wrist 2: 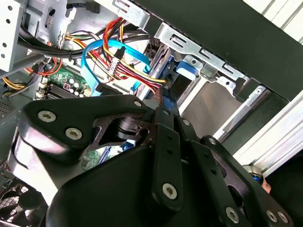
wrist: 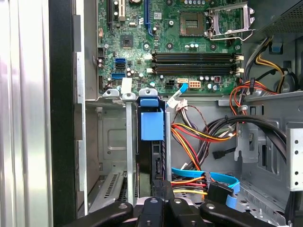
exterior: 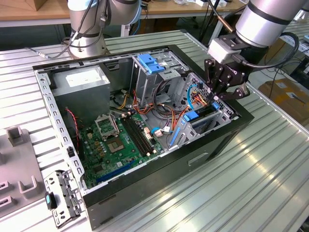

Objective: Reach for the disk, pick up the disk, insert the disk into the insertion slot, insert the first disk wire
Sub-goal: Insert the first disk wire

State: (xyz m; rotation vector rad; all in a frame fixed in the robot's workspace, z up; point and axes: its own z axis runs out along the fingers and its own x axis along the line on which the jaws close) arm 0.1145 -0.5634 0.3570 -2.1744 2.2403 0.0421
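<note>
Ribbed metal bench [exterior: 270, 159] carrying open computer case [exterior: 212, 140]; I'm watching from afar. Insertion slot [wrist: 110, 156] sitting at case edge, disk [wrist: 152, 142] already standing inside it, blue carrier showing. Gripper [exterior: 223, 95] hovering right over disk's rear end, fingers pinched together, grasping nothing I can make out. Judging disk rigid, dense, shock-sensitive; I'd be gripping carrier's side rails, avoiding wire bundle [wrist: 199, 137].

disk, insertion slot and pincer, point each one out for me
disk [wrist: 152, 125], first wrist view, on its blue carrier tab.
insertion slot [wrist: 110, 137], first wrist view, on the grey cage wall beside the disk.
pincer [exterior: 223, 93], exterior view, between its fingertips.
</note>
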